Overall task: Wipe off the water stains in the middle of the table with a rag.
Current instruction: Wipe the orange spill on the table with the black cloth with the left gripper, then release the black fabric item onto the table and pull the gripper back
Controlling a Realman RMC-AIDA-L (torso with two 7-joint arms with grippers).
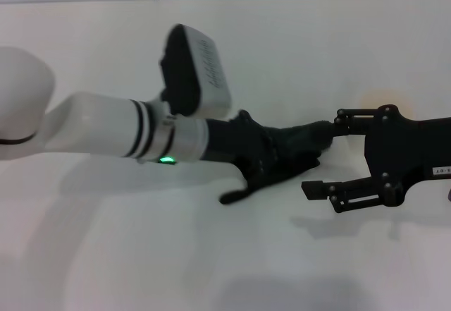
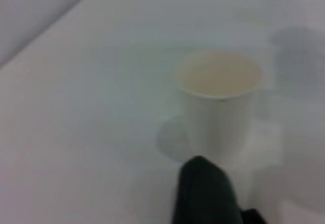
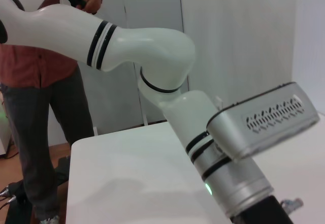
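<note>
Although the puddle itself is not something I can make out from the head camera, the rag point(image 1: 292, 149) is plain enough: a dark bunched cloth near the middle of the white table point(image 1: 106, 254), held in my left pincer point(image 1: 271, 166), whose black fingers are closed round it with one flap of it splayed out toward seven o'clock. The cloth's long axis runs roughly nine to three, and its far end reaches out at three o'clock until it touches, or all but touches, the upper finger of the right pincer point(image 1: 328, 159). That right pincer comes in from the three o'clock edge with its jaws standing wide and nothing between them; the rag's tip lies at its upper finger, not in the gap. So the left arm is the one that owns the cloth, and I judge the wiping falls to it. A faint pale-orange mark point(image 1: 384, 99) shows at about two o'clock from the rag, just beyond the right pincer's body; I take that for a paper cup, not the water stains, which may be hidden beneath the cloth or the arms. In the left wrist camera a white paper cup point(image 2: 221, 107) stands upright just past the rag's dark tip point(image 2: 205, 193); any sweep that way risks knocking it.
</note>
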